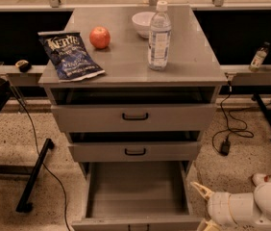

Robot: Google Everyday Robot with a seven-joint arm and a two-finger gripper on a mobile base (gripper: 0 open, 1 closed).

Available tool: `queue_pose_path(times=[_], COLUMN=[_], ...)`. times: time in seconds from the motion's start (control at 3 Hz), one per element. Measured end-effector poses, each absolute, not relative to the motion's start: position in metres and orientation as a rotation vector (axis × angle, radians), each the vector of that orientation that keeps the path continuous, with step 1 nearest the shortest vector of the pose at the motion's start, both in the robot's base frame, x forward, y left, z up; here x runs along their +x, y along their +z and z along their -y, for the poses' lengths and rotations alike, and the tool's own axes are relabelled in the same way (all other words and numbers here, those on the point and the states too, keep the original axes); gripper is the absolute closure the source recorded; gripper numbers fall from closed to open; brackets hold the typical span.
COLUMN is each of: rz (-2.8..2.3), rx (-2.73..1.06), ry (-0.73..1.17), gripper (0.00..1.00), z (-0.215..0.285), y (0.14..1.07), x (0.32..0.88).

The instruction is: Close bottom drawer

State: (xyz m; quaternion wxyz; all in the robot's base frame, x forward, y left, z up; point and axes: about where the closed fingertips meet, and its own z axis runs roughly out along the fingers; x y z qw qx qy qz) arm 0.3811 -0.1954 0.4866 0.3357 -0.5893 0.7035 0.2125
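Note:
The bottom drawer (135,189) of the grey cabinet (193,64) stands pulled far out, and its grey box is empty. Its front panel (135,224) is at the lower edge of the camera view. The mid drawer (135,151) and top drawer (135,117), each with a black handle, are out only slightly. My gripper (203,208) is low at the right, just beside the bottom drawer's right front corner, with its two pale fingers (200,190) spread open and empty. My white wrist (241,208) trails off to the right.
On the cabinet top are a blue chip bag (70,54), a red apple (99,36), a white bowl (142,22) and a water bottle (159,35). A small bottle (259,57) stands on the right ledge. A cable with adapter (225,146) lies on the floor at right, and a black stand leg (34,174) at left.

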Motion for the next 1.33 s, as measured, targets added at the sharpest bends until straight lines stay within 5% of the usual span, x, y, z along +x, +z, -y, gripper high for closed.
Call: queue_pose_path(times=[0.67, 1.33], rz=[-1.765, -1.635], rx=[-1.531, -1.494], ry=[0.775, 0.785], gripper=[0.0, 0.0], z=[0.147, 0.116], y=[0.392, 0.322], x=[0.388, 0.373])
